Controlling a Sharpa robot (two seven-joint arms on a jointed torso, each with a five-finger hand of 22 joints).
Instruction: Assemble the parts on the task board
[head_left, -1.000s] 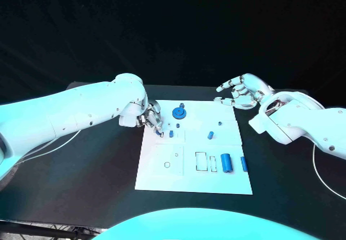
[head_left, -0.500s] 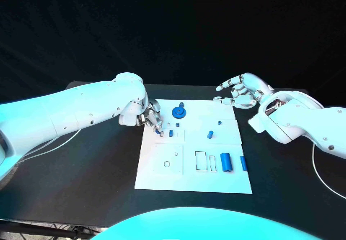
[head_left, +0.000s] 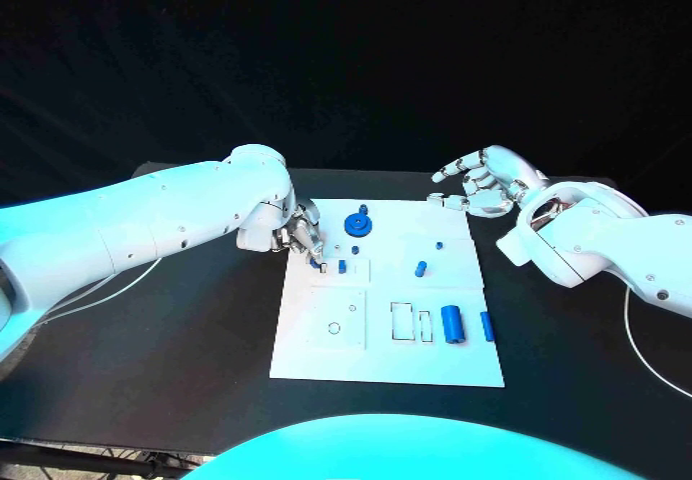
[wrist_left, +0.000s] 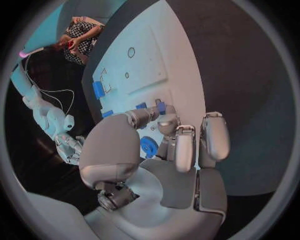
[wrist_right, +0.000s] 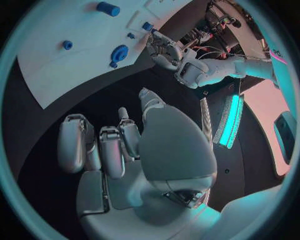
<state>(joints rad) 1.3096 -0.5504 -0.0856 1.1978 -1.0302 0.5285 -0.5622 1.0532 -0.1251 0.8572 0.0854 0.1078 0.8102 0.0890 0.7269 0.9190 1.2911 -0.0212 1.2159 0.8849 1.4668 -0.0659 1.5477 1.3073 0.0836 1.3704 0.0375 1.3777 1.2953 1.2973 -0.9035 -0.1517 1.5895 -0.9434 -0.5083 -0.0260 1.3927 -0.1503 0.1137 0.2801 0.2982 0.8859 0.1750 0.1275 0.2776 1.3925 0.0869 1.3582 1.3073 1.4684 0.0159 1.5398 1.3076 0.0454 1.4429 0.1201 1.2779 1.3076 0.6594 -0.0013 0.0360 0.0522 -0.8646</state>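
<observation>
Lying lengthwise along task board (head_left: 378, 365): long blue cylinder (head_left: 454, 325).

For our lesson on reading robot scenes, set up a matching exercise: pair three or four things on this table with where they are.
Things:
1. left hand
2. right hand
3. blue round gear part
4. long blue cylinder

Places:
A. lying in the board's near right part
B. at the board's far left edge
C. beyond the board's far right corner
D. near the board's far edge

Pairs: 1-B, 2-C, 3-D, 4-A

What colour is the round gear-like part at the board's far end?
Blue; the gear-like part shows best in the head view.
</observation>
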